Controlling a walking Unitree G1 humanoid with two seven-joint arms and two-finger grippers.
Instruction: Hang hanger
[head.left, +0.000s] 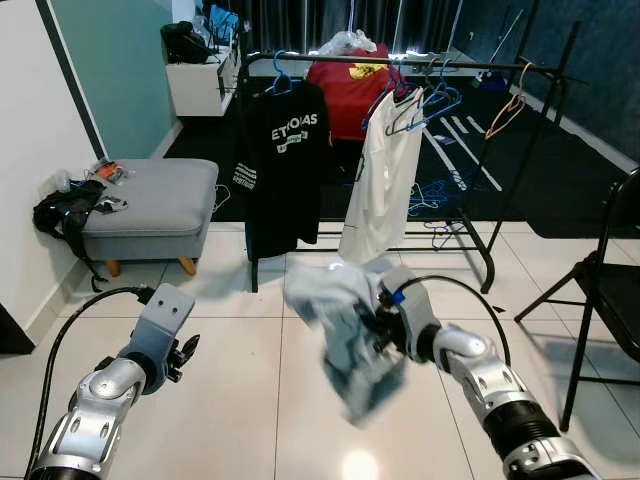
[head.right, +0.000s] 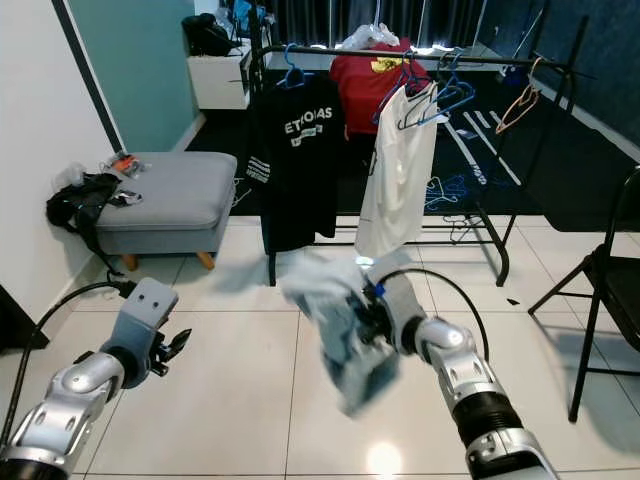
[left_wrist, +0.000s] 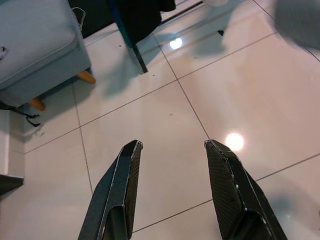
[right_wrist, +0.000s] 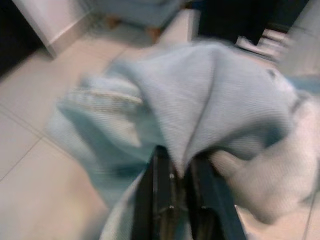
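My right gripper (head.left: 384, 326) is shut on a crumpled light blue garment (head.left: 345, 340) and holds it in the air over the tiled floor. The cloth drapes over the fingers (right_wrist: 160, 200) and looks blurred. My left gripper (left_wrist: 172, 145) is open with nothing between its fingers, well above the tiles at the left (head.left: 185, 355). Ahead stands a black clothes rack (head.left: 400, 62) with a black T-shirt (head.left: 285, 170), a white garment (head.left: 385, 180), a red shirt (head.left: 350, 85), bare blue hangers (head.left: 437, 100) and an orange hanger (head.left: 510, 110). Whether a hanger sits inside the held garment cannot be told.
A grey ottoman (head.left: 150, 205) stands at the left with a black bag (head.left: 65, 215) beside it against the white wall. A black folding chair (head.left: 610, 280) stands at the right. More hangers lie on the dark floor behind the rack.
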